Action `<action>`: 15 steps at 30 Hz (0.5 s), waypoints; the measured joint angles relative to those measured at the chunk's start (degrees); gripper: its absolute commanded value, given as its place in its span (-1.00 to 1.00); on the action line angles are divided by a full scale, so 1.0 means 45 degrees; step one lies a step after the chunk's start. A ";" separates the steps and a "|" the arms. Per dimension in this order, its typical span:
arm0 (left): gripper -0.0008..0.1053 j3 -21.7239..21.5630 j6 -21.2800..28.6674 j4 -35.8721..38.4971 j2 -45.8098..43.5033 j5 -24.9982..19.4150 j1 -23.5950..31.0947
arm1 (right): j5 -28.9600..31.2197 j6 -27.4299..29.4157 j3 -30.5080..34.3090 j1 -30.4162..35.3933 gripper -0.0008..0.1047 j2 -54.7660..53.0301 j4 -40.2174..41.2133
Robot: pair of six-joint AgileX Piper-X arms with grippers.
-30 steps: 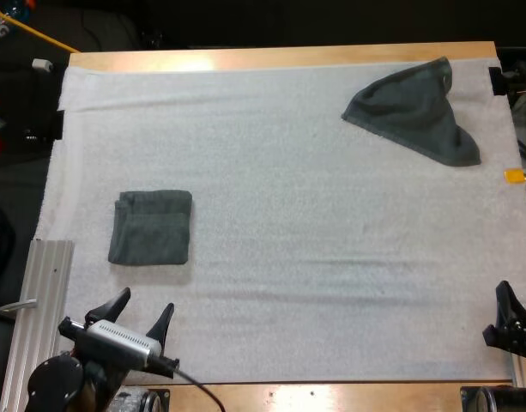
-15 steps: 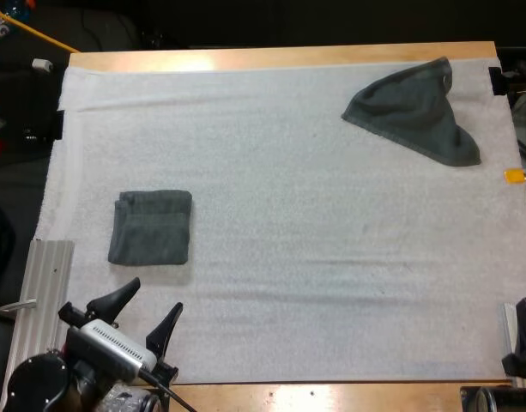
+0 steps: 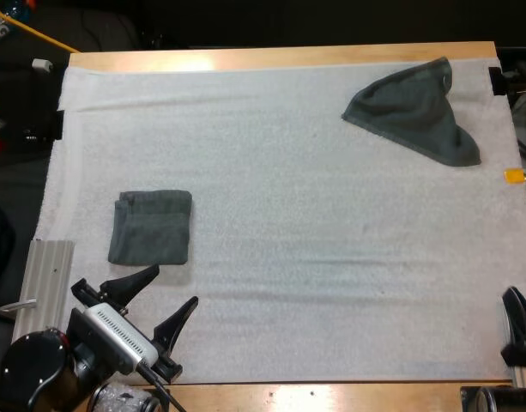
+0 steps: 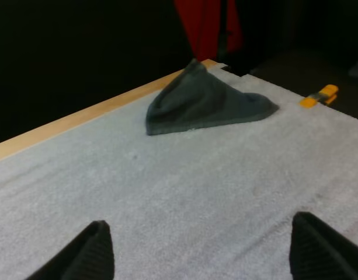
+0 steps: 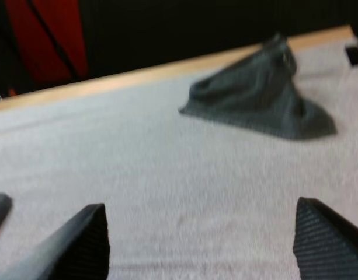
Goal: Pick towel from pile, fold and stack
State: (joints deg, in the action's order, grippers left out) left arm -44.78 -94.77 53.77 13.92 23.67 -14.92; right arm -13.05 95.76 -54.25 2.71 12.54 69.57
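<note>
A crumpled dark grey-green towel (image 3: 415,112) lies at the mat's far right corner; it also appears far ahead in the left wrist view (image 4: 205,102) and the right wrist view (image 5: 263,96). A folded towel (image 3: 151,227) sits flat on the left part of the mat. My left gripper (image 3: 164,299) hovers at the near left edge, just in front of the folded towel, open with nothing between its fingers (image 4: 88,254). My right gripper (image 3: 522,324) sits at the near right edge of the mat, open and holding nothing, its fingers (image 5: 325,242) wide apart.
A ridged metal rail (image 3: 41,287) runs along the mat's near left side. The wooden table edge (image 3: 280,57) borders the far side. The white mat (image 3: 314,240) stretches bare between the two towels.
My left gripper has swung rightward and turned, its fingers now pointing toward the mat's middle. My right gripper rose and drifted back toward the near right corner.
</note>
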 measured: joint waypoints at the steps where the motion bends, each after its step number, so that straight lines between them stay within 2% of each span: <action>1: 0.17 -0.0010 0.0000 -0.0002 0.0076 0.0005 -0.0002 | -0.0014 0.0000 0.0000 0.0000 0.23 0.0345 0.0000; 5: 0.17 -0.0005 0.0000 -0.0002 0.0293 0.0033 -0.0002 | -0.0079 0.0000 0.0000 0.0000 0.23 0.1896 -0.0477; 11: 0.17 -0.0005 0.0000 -0.0002 0.0306 0.0033 -0.0002 | -0.0085 -0.0039 0.0000 0.0000 0.23 0.4282 -0.2123; 15: 0.17 -0.0005 0.0000 -0.0002 0.0306 0.0033 -0.0002 | 0.0740 -0.0039 0.0000 0.0000 0.23 0.5877 -0.2961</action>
State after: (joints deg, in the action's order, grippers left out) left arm -44.80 -94.77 53.76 15.29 23.81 -14.93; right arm -9.72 95.59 -54.25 2.71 38.99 56.25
